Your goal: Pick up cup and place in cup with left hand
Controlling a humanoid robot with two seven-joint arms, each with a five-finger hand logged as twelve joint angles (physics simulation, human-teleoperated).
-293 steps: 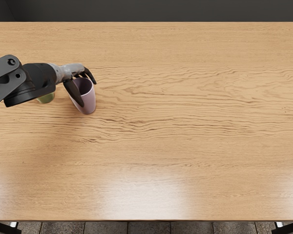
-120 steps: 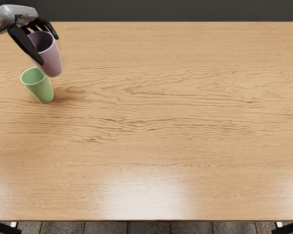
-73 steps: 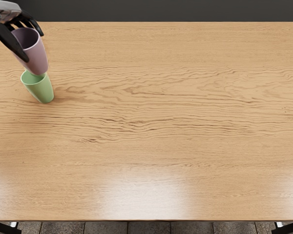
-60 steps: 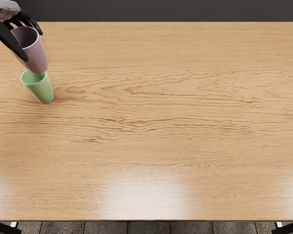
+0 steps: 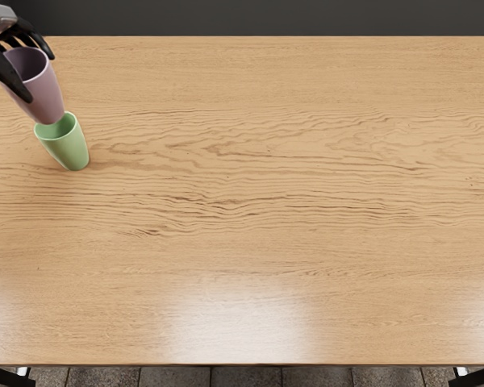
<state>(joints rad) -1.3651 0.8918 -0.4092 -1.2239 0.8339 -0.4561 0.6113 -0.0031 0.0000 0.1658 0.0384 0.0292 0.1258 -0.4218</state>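
Observation:
At the upper left of the head view, my left hand is shut on the pink cup, thumb on its near side and fingers around its far side. The pink cup hangs with its mouth up, slightly tilted. Its bottom overlaps the back-left part of the green cup's rim in the picture; whether the two touch I cannot tell. The green cup stands upright on the table, its mouth partly hidden behind the pink one. My right hand is out of view.
The wooden table fills most of the picture. Its far edge runs along the top, with a dark surface behind it, and its front edge lies near the bottom above a tiled floor.
Since the earliest frame my left hand has lifted the pink cup and carried it back and left. Over the last half second both shifted slightly further left. The green cup has stayed still.

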